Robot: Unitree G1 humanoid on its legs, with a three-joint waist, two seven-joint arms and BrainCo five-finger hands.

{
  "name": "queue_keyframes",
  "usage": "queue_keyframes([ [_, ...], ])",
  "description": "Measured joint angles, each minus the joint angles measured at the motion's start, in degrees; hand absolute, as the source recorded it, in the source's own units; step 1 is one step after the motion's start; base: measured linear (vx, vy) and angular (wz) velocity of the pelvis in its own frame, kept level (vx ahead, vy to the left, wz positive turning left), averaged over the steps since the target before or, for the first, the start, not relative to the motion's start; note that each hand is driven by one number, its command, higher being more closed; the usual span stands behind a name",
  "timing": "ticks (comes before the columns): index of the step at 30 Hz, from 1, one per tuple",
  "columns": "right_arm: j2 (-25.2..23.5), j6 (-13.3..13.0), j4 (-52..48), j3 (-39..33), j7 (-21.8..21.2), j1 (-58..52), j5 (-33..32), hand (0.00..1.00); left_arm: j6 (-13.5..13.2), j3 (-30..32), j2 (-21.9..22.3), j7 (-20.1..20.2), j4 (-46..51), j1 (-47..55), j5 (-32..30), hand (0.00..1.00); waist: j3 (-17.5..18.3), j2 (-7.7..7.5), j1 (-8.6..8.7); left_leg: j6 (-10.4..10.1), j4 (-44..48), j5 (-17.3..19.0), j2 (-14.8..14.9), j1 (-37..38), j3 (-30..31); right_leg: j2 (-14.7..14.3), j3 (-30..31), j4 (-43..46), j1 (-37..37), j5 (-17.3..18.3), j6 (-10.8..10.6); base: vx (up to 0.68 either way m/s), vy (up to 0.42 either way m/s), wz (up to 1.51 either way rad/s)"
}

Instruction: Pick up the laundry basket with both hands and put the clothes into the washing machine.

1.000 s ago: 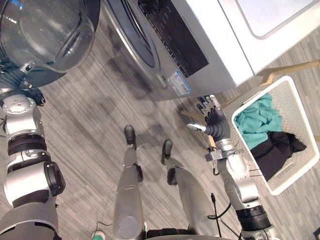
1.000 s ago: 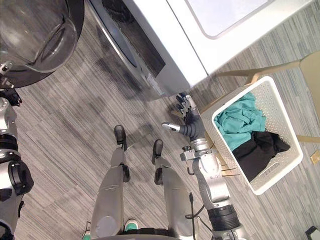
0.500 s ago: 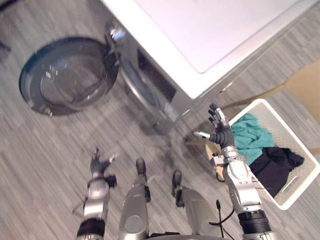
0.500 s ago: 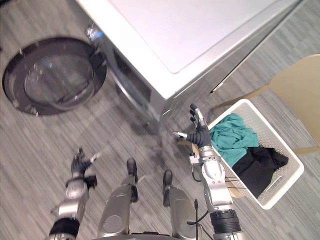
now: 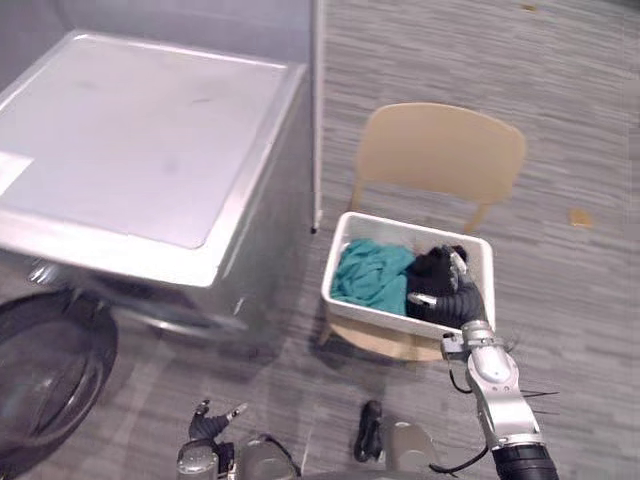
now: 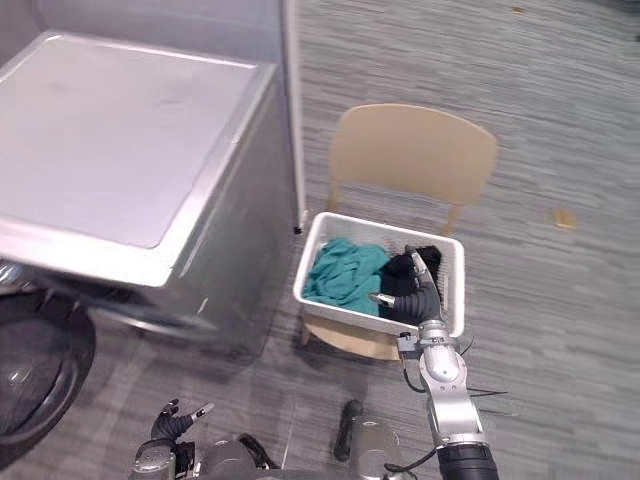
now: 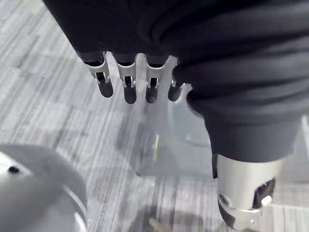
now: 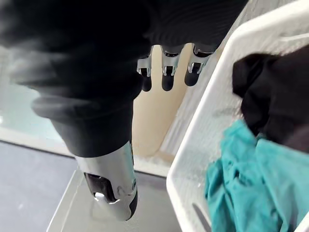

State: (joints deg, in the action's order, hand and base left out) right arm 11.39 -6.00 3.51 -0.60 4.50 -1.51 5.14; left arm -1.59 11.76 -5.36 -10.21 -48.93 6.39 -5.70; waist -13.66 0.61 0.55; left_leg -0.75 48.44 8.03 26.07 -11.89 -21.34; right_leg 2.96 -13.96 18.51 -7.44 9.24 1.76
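Hovering the right hand by the near rim of the basket, fingers spread apart, holding nothing. Hanging the left hand low, well apart from the basket, fingers apart too. Lying in the basket, green clothes and black clothes, with a chair under it and the washing machine just beside it.

White laundry basket upright on a chair; teal cloth, black cloth inside; washing machine beside.

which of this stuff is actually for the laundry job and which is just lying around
For the job: laundry basket, teal clothes and black clothes in it, washing machine, its open door, right hand, left hand.

Just there: tan chair under the basket, small tan scrap on the floor.
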Motion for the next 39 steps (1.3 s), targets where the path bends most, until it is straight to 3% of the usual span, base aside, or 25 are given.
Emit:
queue_keyframes([
  [2, 1.87, -0.01, 0.85, 0.57, 0.35, 0.32, 0.46, 0.0, -0.15, -0.72, 0.07, 0.1, -0.26, -0.08, 0.0, 0.0, -0.02, -0.06, -1.35, -3.56, -3.72, 3.88, -5.79, -1.7, 7.27, 0.46, 2.29, -1.1, 1.08, -0.37, 0.15, 0.21, 0.023, -0.76],
  [3, 3.45, -0.1, 2.73, 1.27, 0.34, 1.16, 1.34, 0.0, -0.17, -1.27, 0.05, 0.1, -0.65, 0.35, 0.0, 0.0, -0.05, -0.1, -1.41, -3.97, -9.48, 4.51, -9.12, -1.97, 10.27, 0.4, 3.24, -2.61, 2.26, -0.69, -0.34, 0.2, 0.045, -0.65],
  [4, 4.25, -0.1, 3.82, 1.78, 0.27, 1.56, 2.1, 0.0, -0.19, -1.7, 0.05, 0.1, -0.99, 0.38, 0.0, 0.0, 0.0, -0.03, -1.44, -3.99, -13.1, 4.48, -10.56, -2.21, 11.52, 0.4, 3.45, -3.13, 2.58, -0.84, -0.59, 0.18, 0.094, -0.41],
  [5, 5.75, -0.07, 6.05, 2.62, 0.21, 2.55, 3.84, 0.0, -0.3, -2.66, 0.26, 0.11, -1.05, 0.41, 0.01, 0.0, 0.4, 1.03, -1.5, -5.55, -21.43, 3.21, -12.99, -2.08, 14.15, 0.19, 3.55, -3.98, 2.83, -1.28, -1.3, 0.17, 0.148, -0.31],
  [6, 7.71, 0.01, 8.31, 3.75, 0.09, 4.14, 5.38, 0.0, -0.56, -2.72, 0.98, 0.11, -1.08, 0.46, 0.01, 0.0, 0.37, 2.51, -1.59, -6.36, -29.09, -2.93, -14.41, -2.09, 16.11, -0.89, 3.99, -4.5, 2.86, -1.66, -1.95, 0.17, 0.176, -0.34],
  [9, 9.02, 0.02, 13.81, 6.33, -1.0, 8.6, 8.03, 0.0, -1.59, -3.34, 0.24, 0.09, -1.12, -0.59, 0.01, 0.0, -0.32, 0.87, -2.15, -4.29, -32.15, -4.36, -17.46, -2.46, 15.73, 1.8, 4.61, -6.75, 1.81, -2.96, -4.29, 0.14, 0.166, 0.0],
  [14, 11.82, 0.06, 26.36, 12.37, -0.95, 22.11, 10.61, 0.0, -2.14, -5.44, -0.22, 0.02, -1.08, -2.28, 0.05, 0.0, -5.03, 3.23, -4.7, -2.25, -34.26, -6.19, -20.51, -4.75, 15.01, 4.28, 4.74, -6.79, -1.44, -4.15, -6.17, 0.0, 0.135, 0.08],
  [19, 11.85, 0.5, 37.26, 15.34, -0.54, 33.62, 14.72, 0.0, -2.79, -5.43, -1.3, -0.29, -0.9, -3.81, 0.64, 0.0, -9.78, 3.47, -6.47, -1.68, -36.59, -9.23, -21.34, -8.72, 16.82, 4.68, 3.68, -6.93, -5.31, -5.28, -6.04, -0.08, 0.028, 0.16],
  [25, 13.47, 2.56, 53.13, 17.38, 2.86, 42.38, 16.67, 0.0, -3.69, -7.34, -1.89, -1.63, -1.2, -7.97, 1.46, 0.0, -11.4, 4.5, -9.07, -0.95, -39.3, -12.54, -22.84, -13.61, 20.23, 5.12, 1.23, -6.79, -9.74, -5.86, -5.97, -0.07, 0.025, 0.26],
  [26, 13.49, 2.69, 54.17, 17.37, 3.16, 42.86, 16.92, 1.0, -3.8, -7.47, -1.86, -1.79, -1.19, -8.62, 1.66, 0.0, -11.43, 4.55, -9.36, -1.03, -39.79, -12.95, -22.98, -14.13, 20.51, 5.16, 1.07, -6.69, -10.33, -5.85, -5.96, -0.07, 0.027, 0.3],
  [30, 14.38, 3.88, 55.89, 16.85, 6.84, 46.51, 17.66, 1.0, -3.96, -7.8, -1.71, -2.68, -1.17, -12.41, 2.9, 0.0, -11.6, 4.83, -10.68, -1.61, -43.45, -15.75, -23.33, -16.54, 22.85, 5.24, -0.86, -6.24, -13.31, -5.79, -5.93, -0.05, 0.004, 0.24],
  [39, 12.37, 4.85, 47.36, 13.22, 6.44, 42.14, 11.55, 1.0, -3.88, -7.8, 0.21, -2.59, -0.97, -14.07, 4.09, 0.0, -12.34, 4.25, -10.84, -1.96, -46.62, -18.31, -22.94, -14.65, 25.17, 5.14, -1.93, -2.61, -13.68, -2.95, -4.86, 0.04, -0.054, 0.11],
])
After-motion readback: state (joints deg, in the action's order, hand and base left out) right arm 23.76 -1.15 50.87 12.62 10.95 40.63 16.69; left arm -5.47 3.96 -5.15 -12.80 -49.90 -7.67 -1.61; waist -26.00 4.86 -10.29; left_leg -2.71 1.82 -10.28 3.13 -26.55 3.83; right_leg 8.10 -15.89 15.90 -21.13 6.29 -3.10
